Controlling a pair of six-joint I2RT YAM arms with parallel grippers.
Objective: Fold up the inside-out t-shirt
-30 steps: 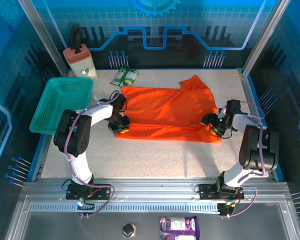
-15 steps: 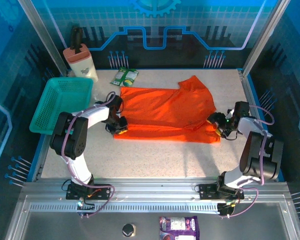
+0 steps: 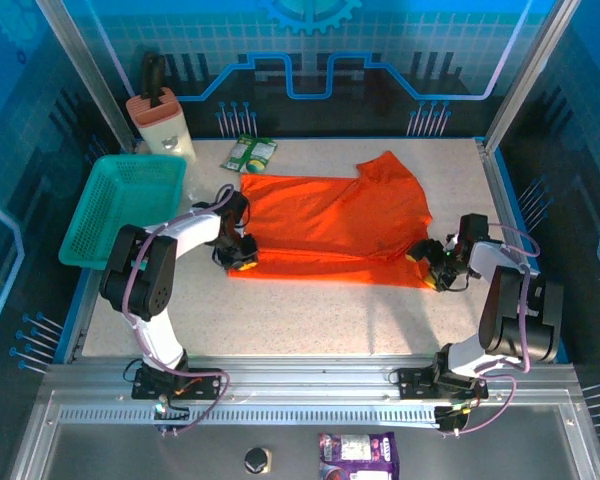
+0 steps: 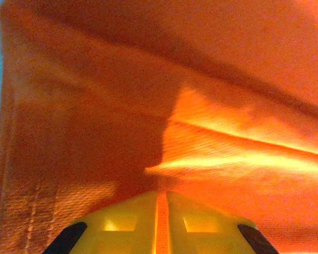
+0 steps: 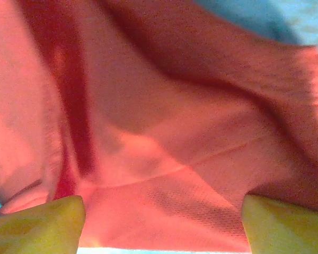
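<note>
The inside-out t-shirt (image 3: pixel 330 225) lies flat across the middle of the table, bright orange-red, folded into a wide band with a sleeve sticking up at the back right. My left gripper (image 3: pixel 238 258) sits at its near left corner, shut on the t-shirt. In the left wrist view a thin strip of t-shirt cloth (image 4: pixel 148 95) runs between the closed yellow fingers (image 4: pixel 122 222). My right gripper (image 3: pixel 427 262) is at the near right corner, open. Its yellow fingertips (image 5: pixel 47 219) stand wide apart over the t-shirt cloth (image 5: pixel 164 132), which lies loose between them.
A teal mesh basket (image 3: pixel 120 205) stands at the table's left edge. A beige bottle (image 3: pixel 160 125) and a green packet (image 3: pixel 250 153) are at the back left. A purple pouch (image 3: pixel 357 455) lies in front of the rail.
My right gripper shifted slightly at the shirt's near right corner, and its jaws opened wider. My left gripper shifted slightly left, still shut on the cloth.
</note>
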